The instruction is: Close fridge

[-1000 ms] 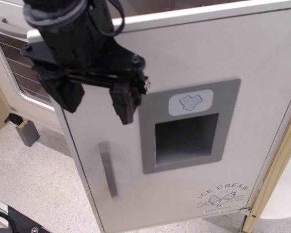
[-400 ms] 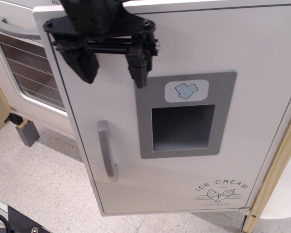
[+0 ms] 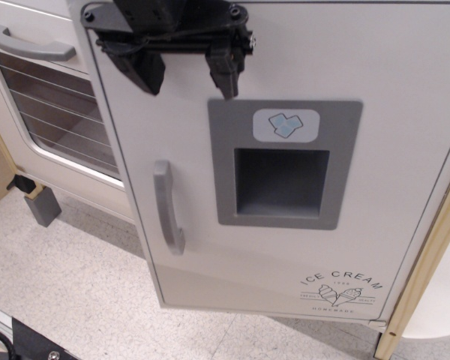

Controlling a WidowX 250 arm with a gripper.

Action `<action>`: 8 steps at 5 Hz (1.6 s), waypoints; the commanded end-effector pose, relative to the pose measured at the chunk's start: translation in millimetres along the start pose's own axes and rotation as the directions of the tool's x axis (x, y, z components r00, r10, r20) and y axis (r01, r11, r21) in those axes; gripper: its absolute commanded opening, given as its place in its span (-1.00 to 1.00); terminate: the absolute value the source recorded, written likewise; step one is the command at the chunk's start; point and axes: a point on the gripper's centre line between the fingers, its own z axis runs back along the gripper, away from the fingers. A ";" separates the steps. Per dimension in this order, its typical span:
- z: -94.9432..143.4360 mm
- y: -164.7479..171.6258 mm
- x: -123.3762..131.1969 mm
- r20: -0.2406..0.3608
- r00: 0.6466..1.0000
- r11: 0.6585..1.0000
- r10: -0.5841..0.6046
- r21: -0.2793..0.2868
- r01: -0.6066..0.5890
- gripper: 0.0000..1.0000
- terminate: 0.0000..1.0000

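The white fridge door (image 3: pixel 405 187) fills most of the view. It has a grey recessed dispenser panel (image 3: pixel 281 163), a grey vertical handle (image 3: pixel 167 208) and "ICE CREAM" print (image 3: pixel 341 291). The door stands still partly open, its top edge at the frame's top. My black gripper (image 3: pixel 187 79) hangs at the upper left in front of the door, above the handle and just left of the panel. Its two fingers (image 3: pixel 225 71) are apart and hold nothing. I cannot tell whether they touch the door.
The white oven door (image 3: pixel 49 120) with a wire-lined window and a horizontal grey handle (image 3: pixel 30 45) stands at the left. A wooden post (image 3: pixel 424 262) runs along the right edge. A grey block (image 3: pixel 43 205) lies on the speckled floor (image 3: pixel 67 292).
The fridge door has swung further toward shut; its top edge and the dark opening above it are out of view. My gripper has moved up and right along the door.
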 end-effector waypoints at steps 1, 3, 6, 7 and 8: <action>-3.8 4.2 20.4 0.079 0.997 1.000 0.014 0.011 -0.015 1.00 -1.00; -12.9 5.9 40.6 0.105 0.993 0.998 0.052 0.026 -0.055 1.00 -1.00; -20.0 7.6 66.1 0.132 0.986 0.994 0.102 0.026 -0.106 1.00 -1.00; -22.9 8.4 73.4 0.126 0.984 0.992 0.124 0.023 -0.128 1.00 -1.00; -23.1 9.1 78.5 0.126 0.983 0.990 0.133 0.026 -0.138 1.00 -1.00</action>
